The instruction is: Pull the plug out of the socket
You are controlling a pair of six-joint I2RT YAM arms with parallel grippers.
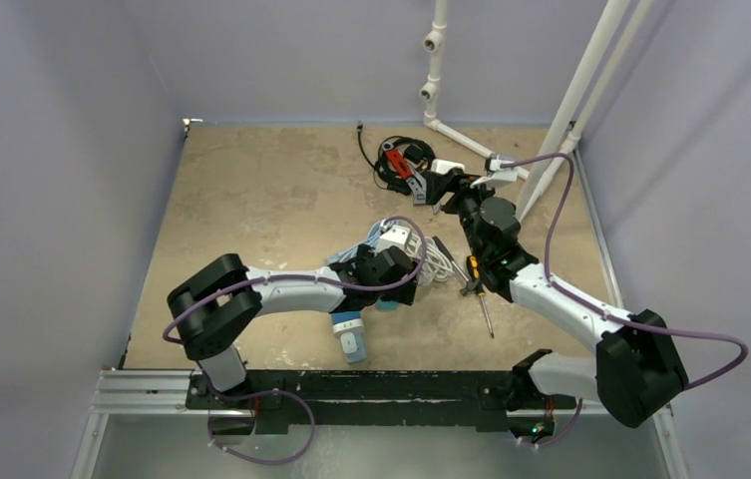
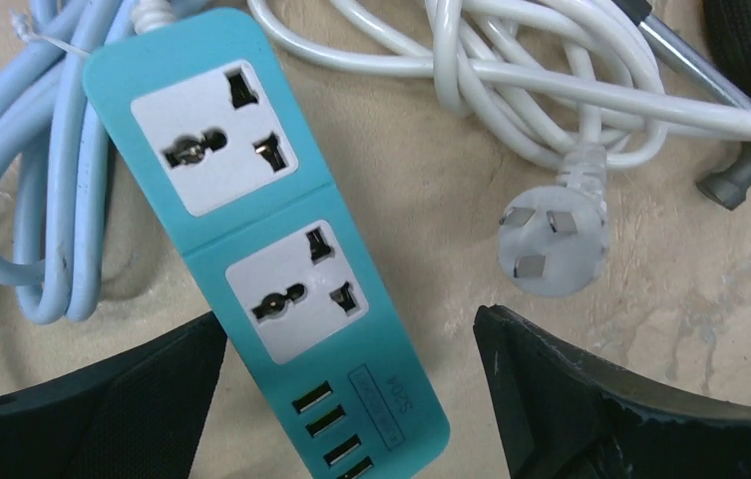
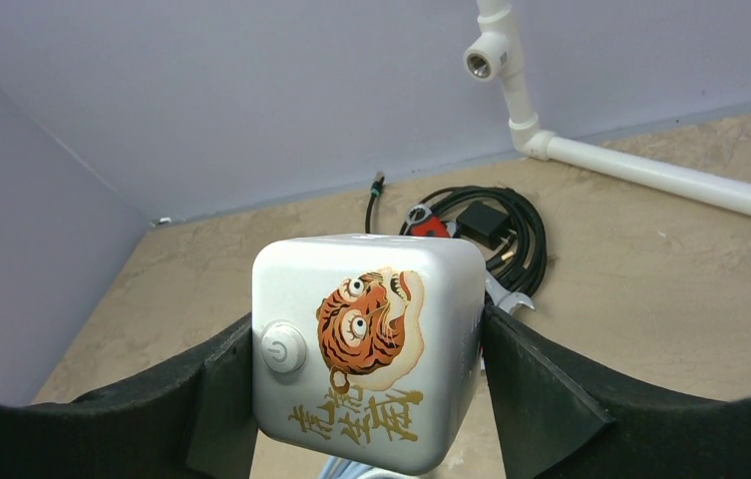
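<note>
Nearest on the sandy, mottled table (image 1: 271, 200), one blue-and-white cylinder (image 1: 351, 335) is seen lying on its side; what it is cannot be made out. Just beyond it, the left gripper (image 2: 349, 327) is spread wide with nothing held, its two black fingers (image 2: 102, 409) set either side of one teal power strip (image 2: 167, 70). Two white universal sockets and four USB slots are counted on the strip, whose near end is cut off by the frame. One round white plug (image 2: 554, 244) with three flat pins is lying free on the table, right of the strip and apart from it. Its glossy white cable (image 2: 511, 75) is looped behind, and a pale blue cable (image 2: 42, 200) is bundled at the left. One screwdriver (image 1: 473, 271) lies to the right. Farther off, the right gripper (image 3: 369, 361) is clamped on one rounded white cube (image 3: 371, 274) bearing a tiger print and one power button; its underside is hidden. Beyond lie one black cable coil (image 3: 531, 235) and white plastic pipes (image 3: 650, 172).
</note>
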